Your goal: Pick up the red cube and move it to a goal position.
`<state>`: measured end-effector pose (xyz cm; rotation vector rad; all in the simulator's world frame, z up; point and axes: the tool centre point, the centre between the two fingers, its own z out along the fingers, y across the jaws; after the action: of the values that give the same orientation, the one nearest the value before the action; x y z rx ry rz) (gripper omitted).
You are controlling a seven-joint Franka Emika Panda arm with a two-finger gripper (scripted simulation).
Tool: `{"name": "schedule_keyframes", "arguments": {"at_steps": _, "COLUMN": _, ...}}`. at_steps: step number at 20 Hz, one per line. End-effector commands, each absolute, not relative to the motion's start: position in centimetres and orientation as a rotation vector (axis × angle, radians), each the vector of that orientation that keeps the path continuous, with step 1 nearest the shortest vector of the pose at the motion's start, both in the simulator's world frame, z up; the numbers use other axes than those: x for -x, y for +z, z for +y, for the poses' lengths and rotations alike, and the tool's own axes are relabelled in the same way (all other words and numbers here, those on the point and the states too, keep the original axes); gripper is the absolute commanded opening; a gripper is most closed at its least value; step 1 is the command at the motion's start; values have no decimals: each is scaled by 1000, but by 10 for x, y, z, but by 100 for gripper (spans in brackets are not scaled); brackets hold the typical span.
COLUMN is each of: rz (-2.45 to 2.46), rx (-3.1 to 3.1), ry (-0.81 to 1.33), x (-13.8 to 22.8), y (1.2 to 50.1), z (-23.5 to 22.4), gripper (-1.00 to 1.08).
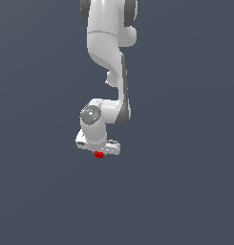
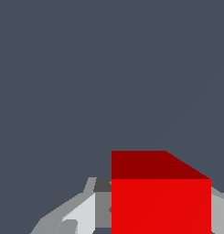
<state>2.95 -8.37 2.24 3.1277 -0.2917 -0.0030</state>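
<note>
One white arm (image 1: 109,57) hangs down into the exterior view, its wrist bent and ending in one pincer (image 1: 100,152). Around it on every side lies only flat grey-blue ground, with no edge, wall or other body showing near the pincer, so the room about it is open all round.

One red cube (image 1: 99,154) is there, tiny against the pincer's white body, sitting right at the pincer's tip. In the wrist view the red cube (image 2: 161,201) fills the space between the grey fingers (image 2: 81,215), which flank it closely on both sides. The pincer looks closed onto the cube, open only by the cube's own width, though the contact faces themselves are hidden behind it.
</note>
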Motion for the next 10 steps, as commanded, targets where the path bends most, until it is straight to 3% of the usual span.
{"name": "schedule_keyframes", "arguments": {"at_steps": 1, "rz": -291, "rx": -3128, "ry": -1, "x": -29, "y": 28, "z": -80, "gripper": -100}}
{"name": "schedule_keyframes", "arguments": {"at_steps": 10, "rz": -291, "rx": -3128, "ry": -1, "x": -17, "y": 72, "z": -47, "gripper": -100}}
